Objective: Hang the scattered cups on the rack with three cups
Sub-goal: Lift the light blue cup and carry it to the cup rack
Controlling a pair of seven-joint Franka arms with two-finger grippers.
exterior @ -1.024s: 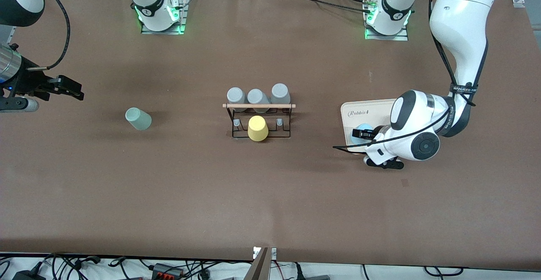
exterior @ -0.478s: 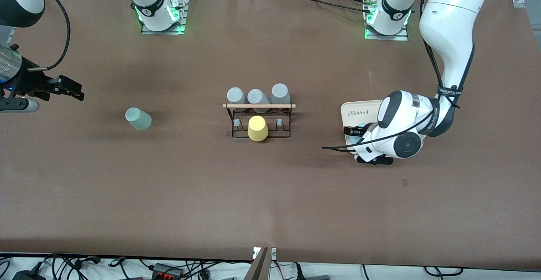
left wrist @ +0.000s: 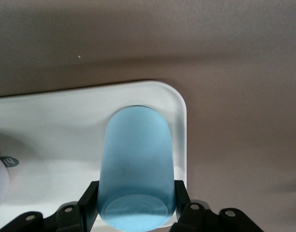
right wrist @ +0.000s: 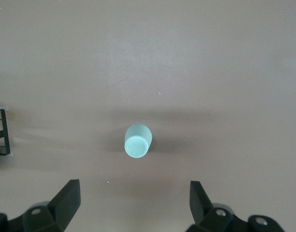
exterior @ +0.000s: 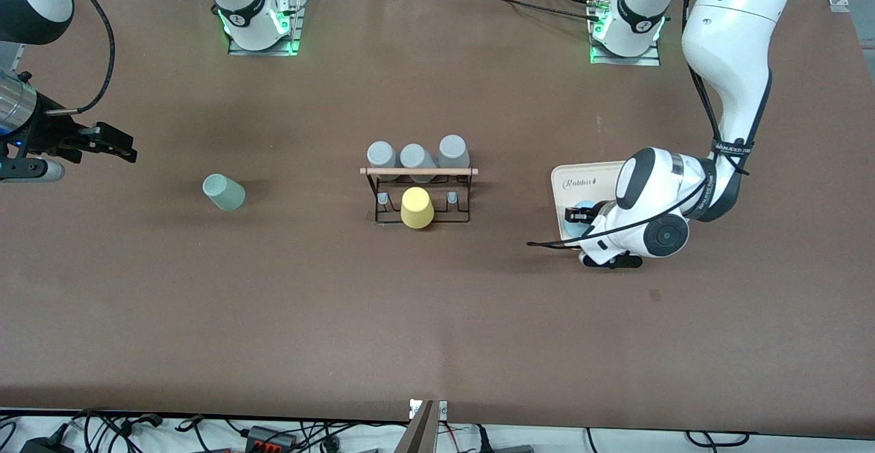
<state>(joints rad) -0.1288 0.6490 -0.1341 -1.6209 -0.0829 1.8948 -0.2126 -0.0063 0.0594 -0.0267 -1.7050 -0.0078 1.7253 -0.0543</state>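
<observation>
Gripping the light blue cup [left wrist: 136,166] between its closed fingers [left wrist: 88,208], the left hand [exterior: 580,220] sits low over the cream tray [exterior: 562,197] at right of centre in the front frame. Mid-frame stands the rack [exterior: 419,195], a yellow cup [exterior: 417,208] on it, three grey cups [exterior: 417,154] above. The mint green cup [exterior: 223,192] rests on the surface [exterior: 437,316] centre-left. At the upper-left edge, the right hand [exterior: 109,142] waits, fingers wide.
</observation>
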